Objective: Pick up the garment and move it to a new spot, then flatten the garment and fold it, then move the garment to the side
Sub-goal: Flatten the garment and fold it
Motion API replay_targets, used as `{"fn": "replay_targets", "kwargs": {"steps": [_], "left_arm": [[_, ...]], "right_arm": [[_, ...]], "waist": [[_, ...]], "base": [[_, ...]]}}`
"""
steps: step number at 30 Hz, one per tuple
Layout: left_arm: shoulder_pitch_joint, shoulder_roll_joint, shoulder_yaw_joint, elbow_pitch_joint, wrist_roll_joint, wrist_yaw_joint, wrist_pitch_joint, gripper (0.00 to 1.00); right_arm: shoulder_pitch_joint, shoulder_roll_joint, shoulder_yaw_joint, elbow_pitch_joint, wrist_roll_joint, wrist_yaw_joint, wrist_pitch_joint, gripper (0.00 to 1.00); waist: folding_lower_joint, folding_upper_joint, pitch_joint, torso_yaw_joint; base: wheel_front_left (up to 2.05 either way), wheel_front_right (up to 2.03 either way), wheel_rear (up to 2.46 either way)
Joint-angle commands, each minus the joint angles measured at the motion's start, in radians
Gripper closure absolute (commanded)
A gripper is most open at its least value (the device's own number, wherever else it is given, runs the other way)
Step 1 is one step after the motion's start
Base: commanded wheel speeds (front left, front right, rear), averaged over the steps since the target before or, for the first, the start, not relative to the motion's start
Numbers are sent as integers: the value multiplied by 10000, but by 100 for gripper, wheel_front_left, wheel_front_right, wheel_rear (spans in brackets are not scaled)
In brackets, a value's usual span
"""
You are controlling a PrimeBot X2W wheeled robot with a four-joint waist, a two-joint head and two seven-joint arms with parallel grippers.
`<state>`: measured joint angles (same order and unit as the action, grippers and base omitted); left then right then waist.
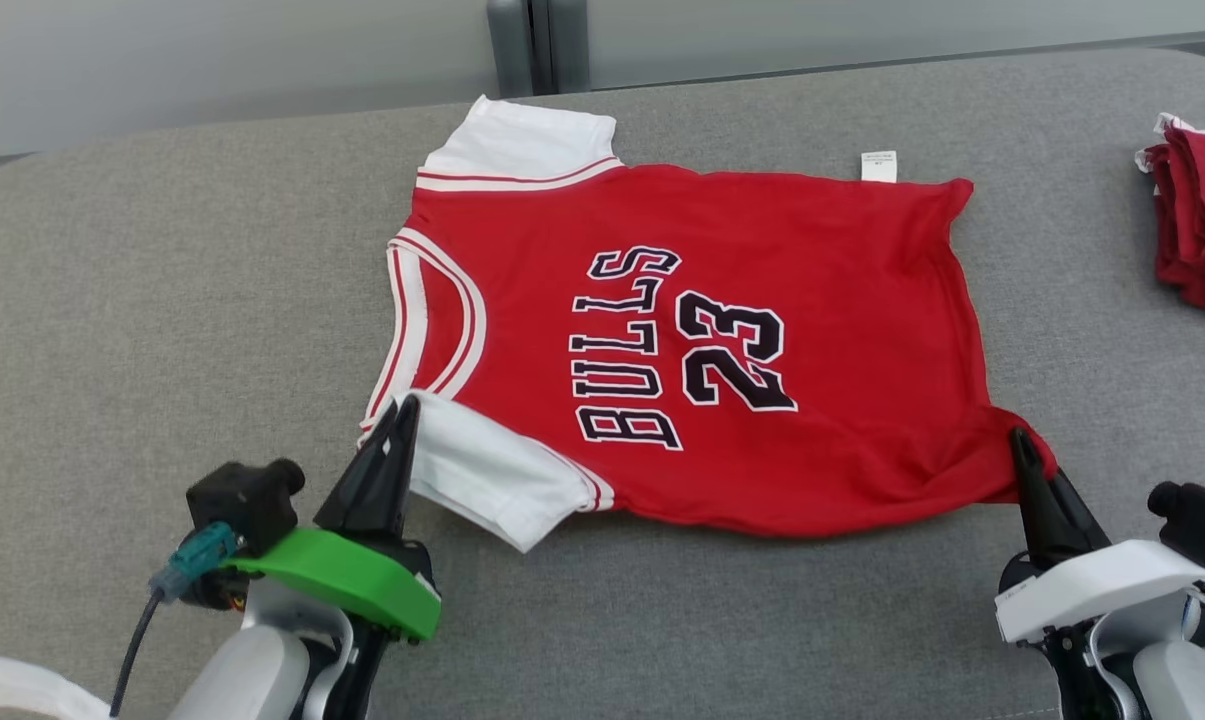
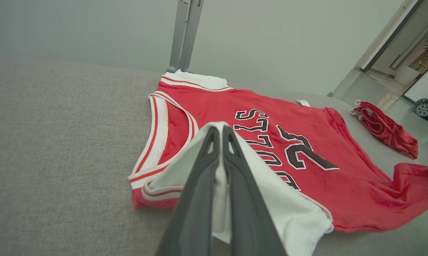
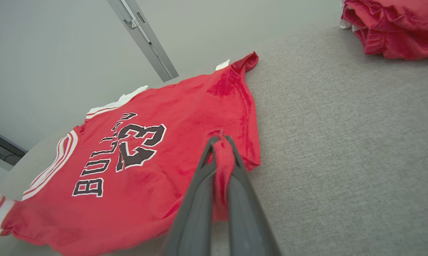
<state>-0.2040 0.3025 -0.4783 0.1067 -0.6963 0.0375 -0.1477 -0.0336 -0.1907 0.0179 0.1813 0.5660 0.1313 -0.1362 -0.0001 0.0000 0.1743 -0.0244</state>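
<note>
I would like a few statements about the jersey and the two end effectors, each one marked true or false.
1. The left end effector is shut on the jersey's white sleeve. True.
2. The right end effector is open and holds nothing. False: the right end effector is shut on the red hem corner.
3. The print BULLS 23 faces up. True.
4. The other red garment lies on top of the jersey. False: the other red garment lies apart from it, near the table's right edge.

The garment (image 1: 722, 330) lies spread across the middle of the tabletop (image 1: 162, 300), reaching near its far edge, with a folded pile (image 1: 1202, 220) well apart at the right edge.
</note>
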Motion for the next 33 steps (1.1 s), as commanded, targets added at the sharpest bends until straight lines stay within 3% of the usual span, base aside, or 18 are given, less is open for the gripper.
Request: {"fn": "replay_targets", "kwargs": {"steps": [1, 15, 16, 17, 18, 19, 23, 33], "left_arm": [[-452, 10, 37, 215, -20, -114, 59, 100], [-3394, -417, -11, 3404, 57, -853, 240, 100], [-3558, -473, -56, 3659, 105, -911, 188, 100], [-3699, -542, -37, 3846, 110, -919, 35, 99], [-3826, -598, -29, 4107, 141, -938, -87, 9], [-3900, -649, -15, 4270, 177, -965, -260, 0], [-3792, -882, 155, 4785, 83, -1042, -824, 0], [-1982, -679, 245, 4970, 291, -961, -1137, 0]], "right_arm": [[-268, 29, -12, 57, -78, -13, 65, 100], [-2288, 235, -387, 1034, -479, -13, 695, 100], [-2445, 260, -373, 1097, -523, -13, 595, 58], [-2548, 279, -356, 1168, -526, -13, 527, 2], [-2609, 297, -340, 1266, -519, -13, 474, 0], [-2631, 315, -338, 1311, -486, -13, 387, 0], [-2342, 220, -382, 1334, -435, -13, -120, 0], [-1058, -43, -148, 1190, -843, -13, -267, 0]], "waist": [[1, 0, 205, -99], [1, 0, 1009, -390], [1, 0, 1049, -393], [1, 0, 1070, -393], [1, 0, 1087, -393], [1, 0, 1091, -392], [1, 0, 902, -299], [1, 0, 500, -163]], "base": [[0, 0, 0], [0, 0, 0], [0, 0, 0], [0, 0, 0], [0, 0, 0], [0, 0, 0], [0, 0, 0], [0, 0, 0]]}}
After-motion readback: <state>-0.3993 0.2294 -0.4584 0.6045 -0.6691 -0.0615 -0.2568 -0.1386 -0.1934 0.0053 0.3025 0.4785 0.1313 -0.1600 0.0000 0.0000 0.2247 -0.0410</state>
